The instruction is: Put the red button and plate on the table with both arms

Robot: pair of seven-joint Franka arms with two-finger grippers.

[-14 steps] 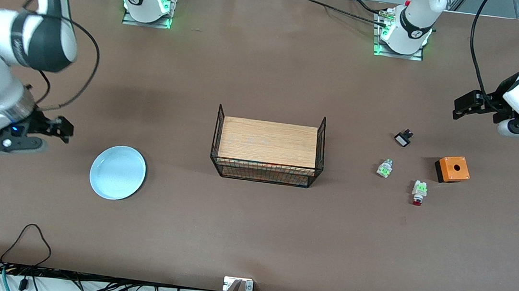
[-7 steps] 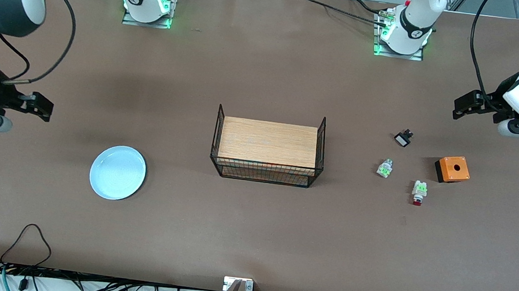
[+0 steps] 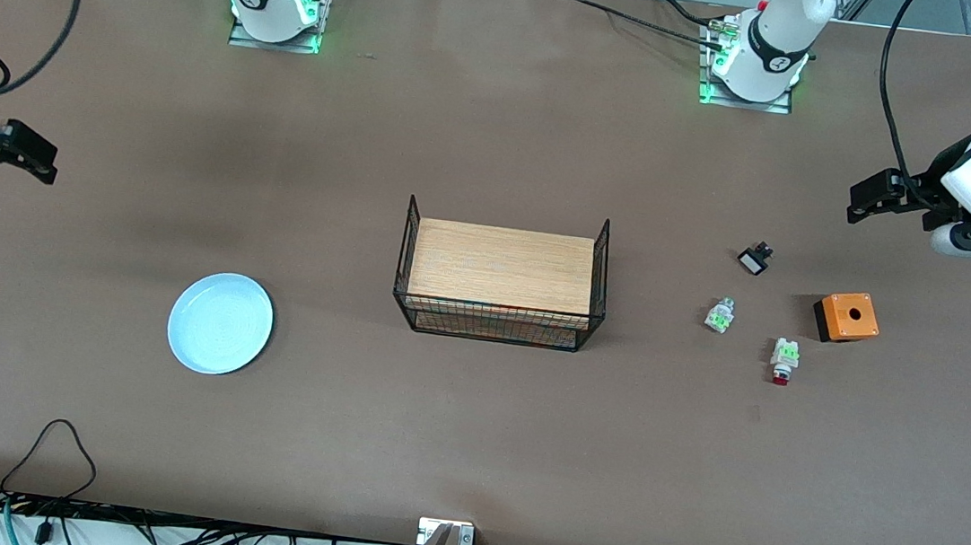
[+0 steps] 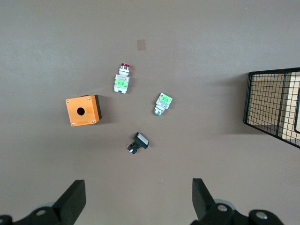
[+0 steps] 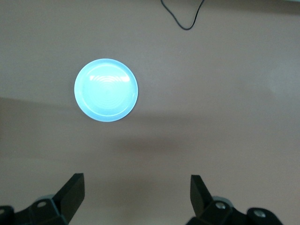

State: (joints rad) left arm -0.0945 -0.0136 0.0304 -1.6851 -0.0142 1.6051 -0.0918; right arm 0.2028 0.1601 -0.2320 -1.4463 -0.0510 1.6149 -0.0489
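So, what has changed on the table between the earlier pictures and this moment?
Only the right gripper moved: it drew away from the round pale-blue plate, toward the right arm's end of the table and farther from the front camera, open and empty. The left gripper waited, open. The plate, the small red-capped button and the wood-topped wire basket stayed put.
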